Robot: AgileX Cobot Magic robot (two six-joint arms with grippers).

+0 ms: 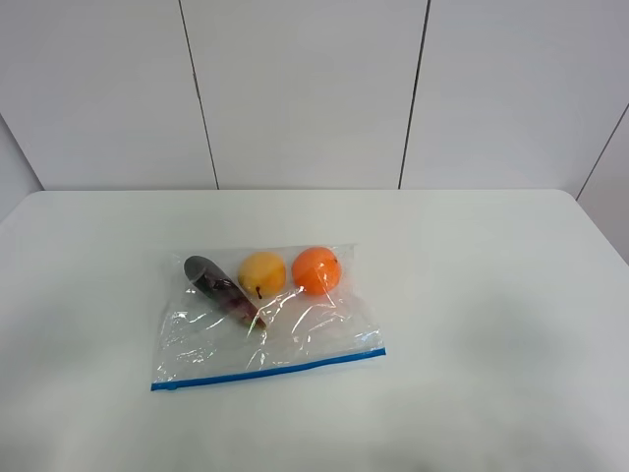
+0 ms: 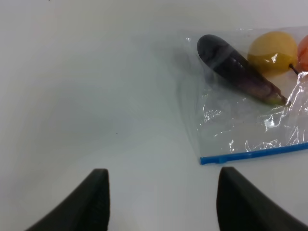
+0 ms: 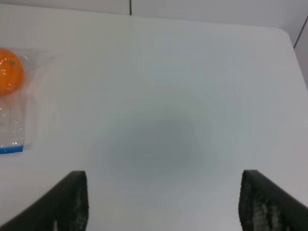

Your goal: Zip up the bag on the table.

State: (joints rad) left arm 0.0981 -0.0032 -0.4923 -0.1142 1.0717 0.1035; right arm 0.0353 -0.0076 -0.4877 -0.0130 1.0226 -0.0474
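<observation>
Three pieces of fruit lie inside the clear, crinkly plastic zip bag (image 1: 270, 329), which rests flat on the large white matte counter (image 1: 472, 295), a little left of centre in the high view. A dark purple elongated fruit (image 1: 221, 288) lies at a slant at the bag's left, a round yellow fruit (image 1: 261, 272) sits just beside it, and a round orange fruit (image 1: 315, 269) comes next to the right, all along the bag's far edge. The blue zip strip (image 1: 267, 371) runs along the near edge.

Neither arm shows in the high view. The left gripper (image 2: 161, 202) hovers above bare counter near the bag's left corner, jaws spread apart and holding nothing. The right gripper (image 3: 163, 207) hangs over bare counter well to the right of the bag, jaws wide apart and likewise empty.
</observation>
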